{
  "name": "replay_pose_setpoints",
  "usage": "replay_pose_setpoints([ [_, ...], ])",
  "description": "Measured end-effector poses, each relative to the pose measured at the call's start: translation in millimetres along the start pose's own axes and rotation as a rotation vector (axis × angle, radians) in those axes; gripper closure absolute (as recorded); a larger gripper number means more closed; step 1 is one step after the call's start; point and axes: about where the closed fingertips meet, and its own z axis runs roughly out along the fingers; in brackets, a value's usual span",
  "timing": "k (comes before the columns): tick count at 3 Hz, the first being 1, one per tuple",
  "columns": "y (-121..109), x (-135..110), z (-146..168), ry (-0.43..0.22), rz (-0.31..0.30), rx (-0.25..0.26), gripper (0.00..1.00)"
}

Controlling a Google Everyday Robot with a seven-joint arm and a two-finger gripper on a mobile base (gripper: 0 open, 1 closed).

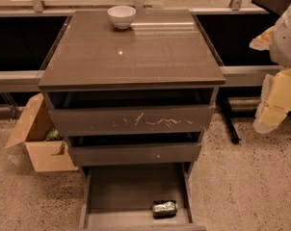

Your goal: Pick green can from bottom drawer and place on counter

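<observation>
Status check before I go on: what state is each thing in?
Bottom drawer: pulled open.
Green can: on its side in the bottom drawer, front right.
Middle drawer: looks slightly out.
Top drawer: looks slightly out, front scratched.
Bowl: upright at the back of the counter.
Box: flaps open, on the floor.
Gripper: right of the cabinet, away from the can.
</observation>
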Motion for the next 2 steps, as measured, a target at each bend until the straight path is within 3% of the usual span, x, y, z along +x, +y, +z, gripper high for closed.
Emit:
replay_pose_setpoints([
  [1,0.0,0.0,0.0,0.0,0.0,0.0,0.0],
  [2,0.1,5.0,22.5,-0.049,-0.016,-0.022,0.0],
])
